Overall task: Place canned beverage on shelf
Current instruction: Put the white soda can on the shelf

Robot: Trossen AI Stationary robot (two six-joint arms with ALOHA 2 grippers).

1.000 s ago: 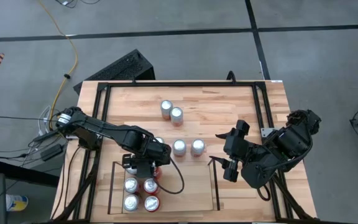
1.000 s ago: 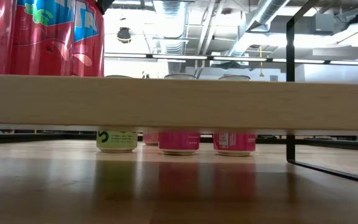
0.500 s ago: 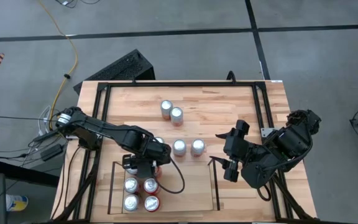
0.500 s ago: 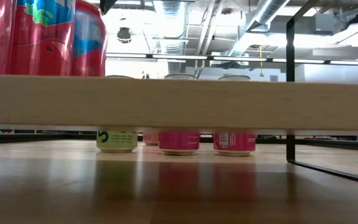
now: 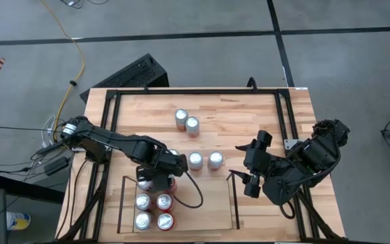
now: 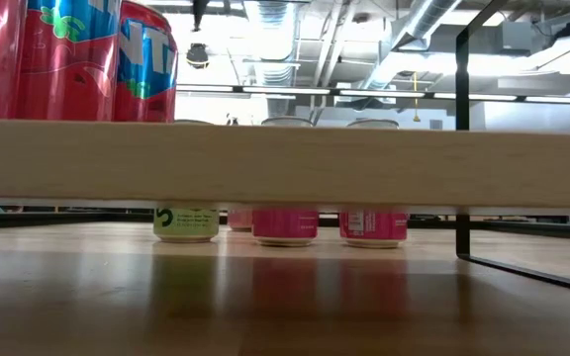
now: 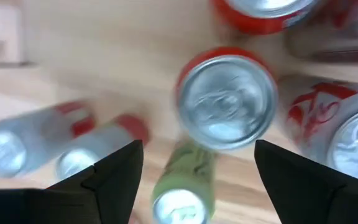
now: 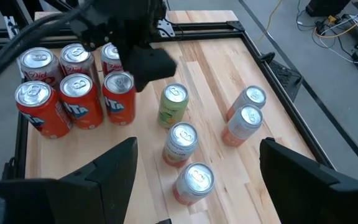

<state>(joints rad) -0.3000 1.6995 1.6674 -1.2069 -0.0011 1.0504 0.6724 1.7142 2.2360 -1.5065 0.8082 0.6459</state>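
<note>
The shelf (image 5: 202, 207) is the low bay with black rails at the table's near edge; its plank edge shows in the low view (image 6: 364, 163). Several red cans stand upright on it (image 5: 153, 211). My left gripper (image 5: 156, 173) hovers open above the far right one, a red can with a silver top (image 7: 227, 99) that stands on its base on the plank; the fingers stand wide on either side of it, apart from it. It also shows in the right wrist view (image 8: 118, 96) and the low view (image 6: 146, 59). My right gripper (image 5: 248, 181) waits open at the shelf's right rail.
On the bare tabletop beyond the shelf stand a green can (image 8: 174, 102) and several pink cans (image 5: 195, 160) (image 5: 215, 160) (image 5: 186, 122). The right part of the shelf floor is bare wood. A black metal frame (image 5: 286, 108) runs around the tabletop.
My left gripper has risen and drawn back a little toward the table's far edge, off the far right red can. That can has turned about and shifted slightly toward the table's right, and still stands with other red cans on the shelf.
</note>
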